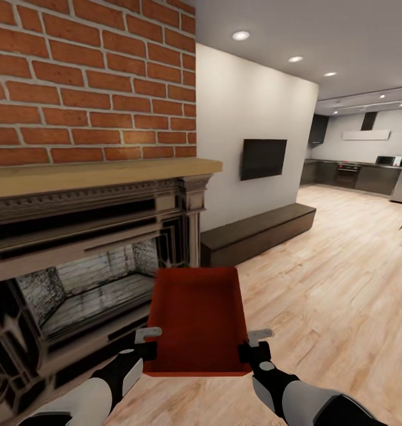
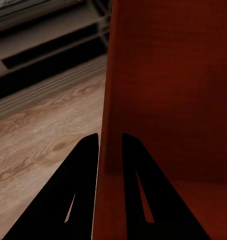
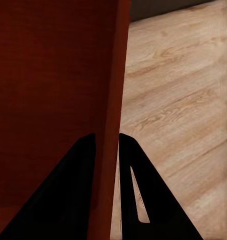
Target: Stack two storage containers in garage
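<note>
My left gripper [image 1: 146,342] and my right gripper [image 1: 252,345] each clamp a thin side wall of the orange-red rectangular open bin [image 1: 196,319], one finger inside and one outside, holding it level above the light wood plank floor [image 1: 337,278] at my twelve o'clock. Beyond the bin, at ten o'clock, stands the ornate dark fireplace [image 1: 88,248] under its pale wood mantel [image 1: 94,174] and red brick chimney [image 1: 88,77]. Farther off at one o'clock a long dark brown low bench [image 1: 257,232] runs along the white wall below a black wall-mounted screen [image 1: 263,158], and the dark kitchen cabinets [image 1: 355,174] lie at two o'clock.
</note>
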`<state>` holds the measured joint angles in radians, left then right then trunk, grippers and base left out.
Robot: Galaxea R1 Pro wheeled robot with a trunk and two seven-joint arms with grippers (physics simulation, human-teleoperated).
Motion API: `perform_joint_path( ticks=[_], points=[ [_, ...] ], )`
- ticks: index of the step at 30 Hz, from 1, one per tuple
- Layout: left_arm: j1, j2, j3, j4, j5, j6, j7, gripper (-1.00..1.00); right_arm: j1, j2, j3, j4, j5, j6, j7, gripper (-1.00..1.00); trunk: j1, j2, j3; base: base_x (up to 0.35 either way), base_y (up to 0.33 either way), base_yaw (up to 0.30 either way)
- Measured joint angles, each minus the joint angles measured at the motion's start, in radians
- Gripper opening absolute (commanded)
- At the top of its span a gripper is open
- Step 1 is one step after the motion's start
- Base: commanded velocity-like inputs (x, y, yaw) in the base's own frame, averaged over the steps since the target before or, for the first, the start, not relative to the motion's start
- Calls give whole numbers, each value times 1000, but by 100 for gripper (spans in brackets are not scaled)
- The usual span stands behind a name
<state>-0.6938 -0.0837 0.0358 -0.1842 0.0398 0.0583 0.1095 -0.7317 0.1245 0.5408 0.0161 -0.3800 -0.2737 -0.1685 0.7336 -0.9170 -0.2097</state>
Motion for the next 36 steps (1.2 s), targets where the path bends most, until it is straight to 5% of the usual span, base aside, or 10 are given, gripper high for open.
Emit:
perform_joint_path(
  ticks=[36],
  points=[
    [0, 0, -2, 0, 3, 0, 1, -100, 0, 0, 0, 1, -1, -1, 0, -100, 0, 0, 0, 0, 0, -279]
  ],
)
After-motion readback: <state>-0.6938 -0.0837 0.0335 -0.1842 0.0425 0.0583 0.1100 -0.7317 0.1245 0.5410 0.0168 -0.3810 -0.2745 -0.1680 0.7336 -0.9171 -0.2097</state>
